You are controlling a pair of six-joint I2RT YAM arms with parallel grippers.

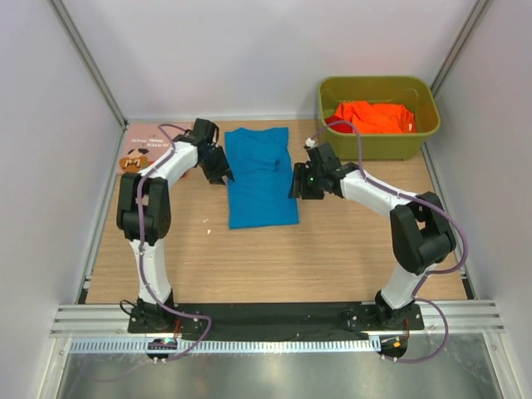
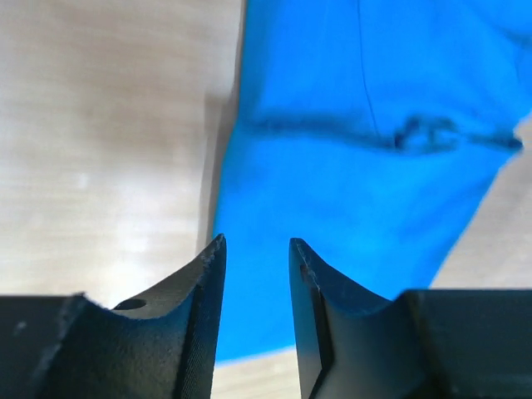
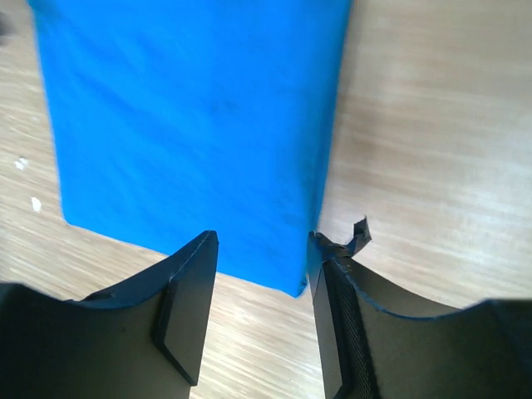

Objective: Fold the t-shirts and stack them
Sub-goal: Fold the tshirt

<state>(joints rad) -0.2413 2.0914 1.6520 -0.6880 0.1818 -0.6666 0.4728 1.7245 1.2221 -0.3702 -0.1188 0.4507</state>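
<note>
Lying lengthwise mid-frame on the light wooden counter (image 1: 332, 258), the plain bright blue cloth t-shirt (image 1: 262, 179) is folded into a long narrow strip. The left pincer (image 2: 256, 245) and right pincer (image 3: 262, 241) flank its long edges, both with jaws parted around nothing. A plain orange cloth t-shirt (image 1: 376, 116) sits in the olive-green plastic bin (image 1: 378, 148) at upper right.

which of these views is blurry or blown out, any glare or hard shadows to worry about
Left wrist view: glare washes out the table, and the blue t-shirt is slightly soft, with a shadow along its edge. Right wrist view: wood grain reads clearer, but the right claw is a dark, unlit shape near the lens. Top external view: even light, sharp, no harsh shadows.
</note>
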